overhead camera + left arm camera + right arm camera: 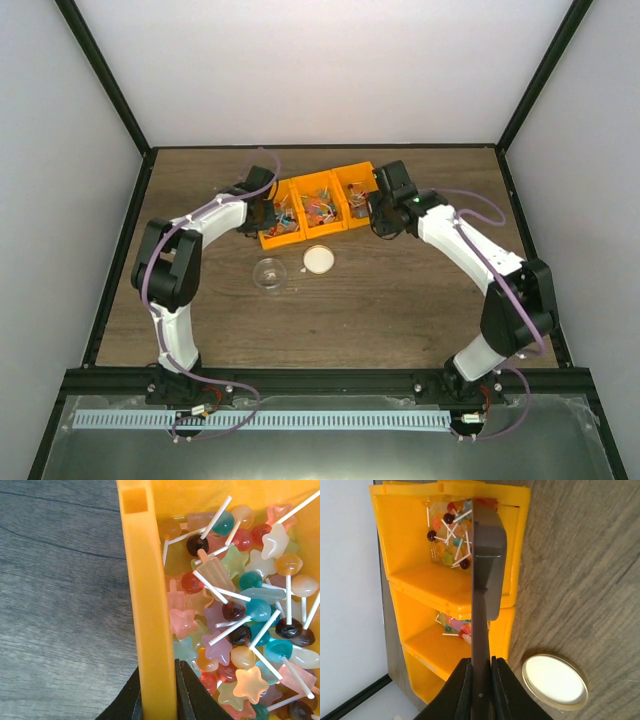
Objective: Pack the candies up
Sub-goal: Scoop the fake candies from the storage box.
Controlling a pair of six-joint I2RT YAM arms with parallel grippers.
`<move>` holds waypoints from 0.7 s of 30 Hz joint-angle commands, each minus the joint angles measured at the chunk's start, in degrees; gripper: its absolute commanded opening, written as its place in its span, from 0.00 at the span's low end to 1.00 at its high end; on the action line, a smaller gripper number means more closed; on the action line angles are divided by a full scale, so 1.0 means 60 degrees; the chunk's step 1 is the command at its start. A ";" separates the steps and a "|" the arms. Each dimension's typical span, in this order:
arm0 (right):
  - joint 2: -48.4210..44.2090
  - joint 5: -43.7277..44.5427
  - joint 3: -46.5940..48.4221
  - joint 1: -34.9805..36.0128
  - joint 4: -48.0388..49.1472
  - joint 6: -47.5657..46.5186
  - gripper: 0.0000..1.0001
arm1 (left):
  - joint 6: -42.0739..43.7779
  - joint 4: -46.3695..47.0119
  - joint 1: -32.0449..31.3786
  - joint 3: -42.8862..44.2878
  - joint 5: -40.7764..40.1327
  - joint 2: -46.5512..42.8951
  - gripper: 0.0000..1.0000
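Left gripper [159,696] is clamped on the outer side wall of the orange plastic bin [145,580], one finger outside on the wood-grain table [55,605] side and the other inside the leftmost compartment. The candies [235,610], small glossy stars, balls and bars in red, teal, orange and pale tints, many on thin white sticks, lie heaped in that compartment just beside the inner finger. More are piled in the middle and right compartments. Near the front of the bin stand a small clear round container [270,272] and, just to its right, a round cream lid [318,259], apart from each other. Right gripper [480,682] is closed tight on the handle of a dark brown scoop [489,540], whose bowl hangs edge-on at the open front of the right compartment. The sweets lie just past its tip, and I cannot tell whether they touch. This looks like the scooping step, with the left arm bracing the bin. The next move calls for tipping the bowl down into the heap and lifting level, since the sticks may snag or spill on the way to the container.
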 commanded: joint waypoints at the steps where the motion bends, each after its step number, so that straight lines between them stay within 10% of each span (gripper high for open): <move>1: 0.0565 0.0318 0.1150 -0.0087 -0.1384 0.0265 0.01 | 0.0247 -0.0811 -0.0395 0.0421 -0.0550 0.0061 0.04; 12: 0.1317 0.0033 0.2083 -0.0158 -0.2970 0.0051 0.01 | 0.0115 -0.0906 -0.0570 0.0195 -0.0722 0.0102 0.04; 21: 0.2175 -0.0746 0.0599 -0.1201 -0.0434 -0.0178 0.01 | 0.0517 -0.0746 -0.0569 0.0271 0.0275 0.0523 0.04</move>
